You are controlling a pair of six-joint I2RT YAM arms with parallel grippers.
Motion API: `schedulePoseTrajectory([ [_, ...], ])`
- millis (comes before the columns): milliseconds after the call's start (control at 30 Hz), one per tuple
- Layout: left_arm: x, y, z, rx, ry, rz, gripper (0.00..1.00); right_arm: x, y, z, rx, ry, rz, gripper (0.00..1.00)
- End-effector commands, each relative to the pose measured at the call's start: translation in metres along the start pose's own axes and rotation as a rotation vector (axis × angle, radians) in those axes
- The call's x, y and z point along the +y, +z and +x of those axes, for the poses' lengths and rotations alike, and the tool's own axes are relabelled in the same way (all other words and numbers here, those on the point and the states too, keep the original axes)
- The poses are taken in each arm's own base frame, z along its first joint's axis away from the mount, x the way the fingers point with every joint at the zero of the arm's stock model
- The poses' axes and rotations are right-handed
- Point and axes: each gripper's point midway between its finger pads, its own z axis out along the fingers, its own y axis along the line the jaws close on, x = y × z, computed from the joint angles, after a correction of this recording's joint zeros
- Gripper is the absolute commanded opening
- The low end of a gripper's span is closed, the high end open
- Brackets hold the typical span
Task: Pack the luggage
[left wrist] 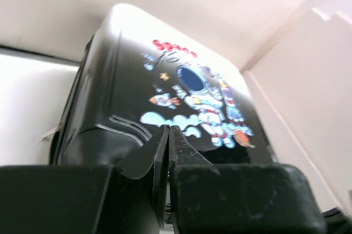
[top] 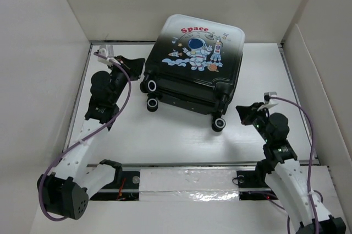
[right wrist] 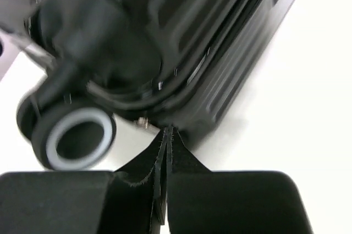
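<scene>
Your left gripper point(left wrist: 168, 130) is pinched fully closed on nothing, just beside the near-left corner of the luggage point(top: 195, 60). Your right gripper point(right wrist: 166, 131) is also closed and empty, near a white-rimmed wheel point(right wrist: 77, 140). The luggage lies closed on the table point(top: 165, 146), astronaut print up, wheels toward the 2 arm bases.

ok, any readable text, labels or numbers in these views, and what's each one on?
"Space": red lettering on the lid of the luggage, above the astronaut print, read from the top view.
Left wrist view: the same red word shows but is too blurred to read.
Right wrist view: no text.
No other labels, brands or numbers can be read.
</scene>
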Motion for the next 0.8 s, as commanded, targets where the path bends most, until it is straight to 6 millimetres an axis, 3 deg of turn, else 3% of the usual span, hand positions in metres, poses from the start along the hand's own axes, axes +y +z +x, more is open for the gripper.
schedulePoseTrajectory([
  [0, -0.019, -0.002, -0.011, -0.013, -0.032, 0.067, 0.00, 0.016, -0.006, 0.018, -0.016, 0.048, -0.112, 0.03],
  [33, -0.015, -0.002, -0.010, -0.011, -0.029, 0.045, 0.00, 0.019, -0.007, 0.020, -0.028, 0.050, -0.131, 0.05],
  [100, 0.004, -0.005, -0.007, -0.021, -0.031, -0.051, 0.00, 0.019, -0.006, 0.035, -0.003, 0.045, -0.148, 0.22],
  [167, 0.022, -0.012, 0.005, -0.009, -0.048, -0.126, 0.00, 0.029, -0.002, 0.036, -0.005, 0.015, -0.201, 0.35],
  [200, 0.029, -0.013, 0.006, -0.016, -0.051, -0.158, 0.06, 0.033, 0.000, 0.038, 0.003, 0.006, -0.216, 0.39],
  [233, 0.037, -0.015, 0.016, 0.003, -0.055, -0.178, 0.28, 0.034, 0.003, 0.034, -0.011, -0.001, -0.215, 0.42],
  [333, 0.047, -0.021, 0.031, 0.034, -0.064, -0.203, 0.61, 0.036, 0.017, 0.038, 0.025, -0.038, -0.233, 0.48],
  [367, 0.047, -0.024, 0.031, 0.030, -0.063, -0.203, 0.66, 0.041, 0.019, 0.039, 0.031, -0.038, -0.254, 0.50],
  [433, 0.047, -0.026, 0.036, 0.045, -0.059, -0.194, 0.72, 0.041, 0.026, 0.038, 0.024, -0.034, -0.259, 0.52],
  [633, 0.060, -0.029, 0.069, 0.162, -0.044, -0.212, 0.76, 0.033, 0.044, 0.037, 0.011, -0.029, -0.216, 0.55],
  [767, 0.067, -0.025, 0.078, 0.185, -0.028, -0.224, 0.79, 0.035, 0.055, 0.032, -0.006, -0.024, -0.227, 0.55],
])
